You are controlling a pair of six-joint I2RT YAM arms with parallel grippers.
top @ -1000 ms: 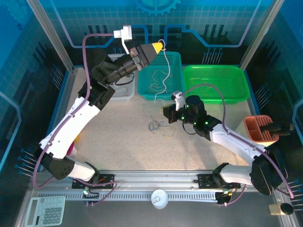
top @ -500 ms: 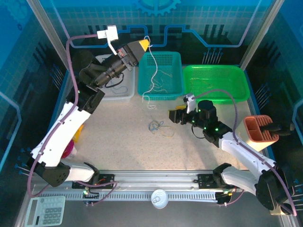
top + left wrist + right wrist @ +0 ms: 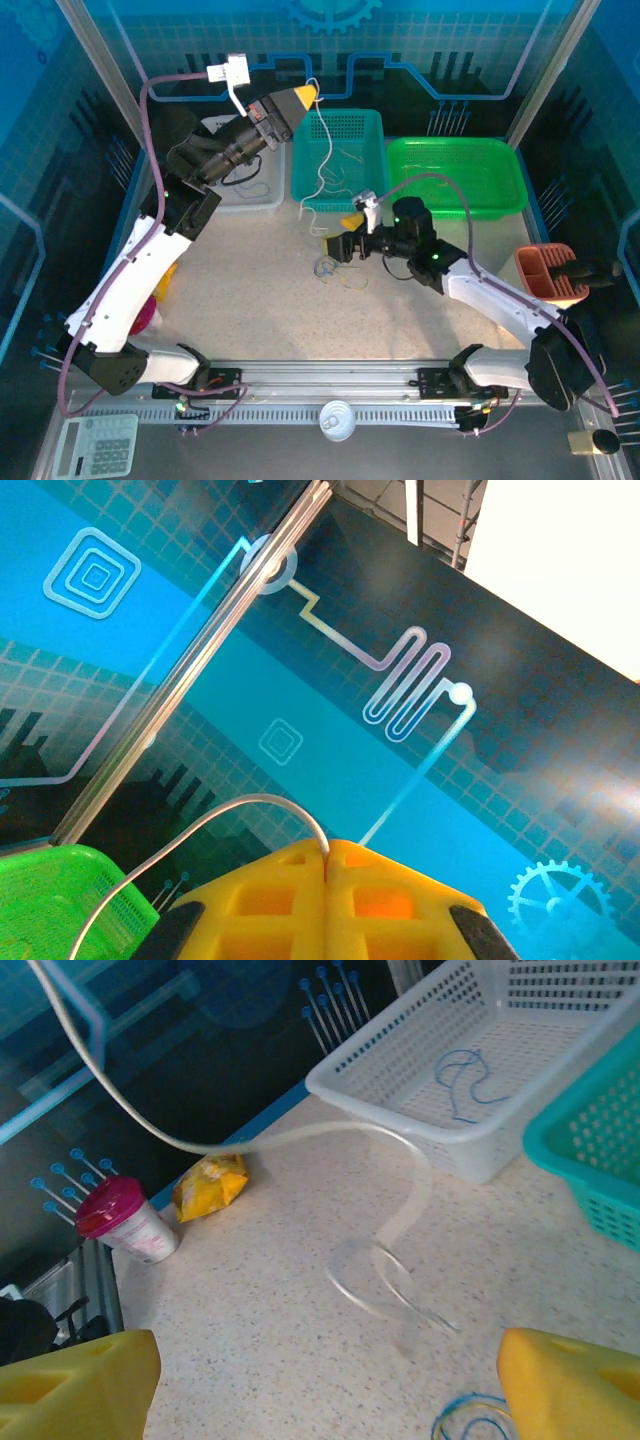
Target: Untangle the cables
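Above the bench [image 3: 250, 300], left gripper [image 3: 305, 95] clamps the white cable [image 3: 322, 170], right gripper [image 3: 340, 235] gapes empty; pulling higher may tighten the tangle [image 3: 328, 266].

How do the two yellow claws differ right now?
The left gripper is raised high; the right gripper is lower, but well above the table. The left is shut on a white cable; the right is open, holding nothing. Both have yellow fingers.
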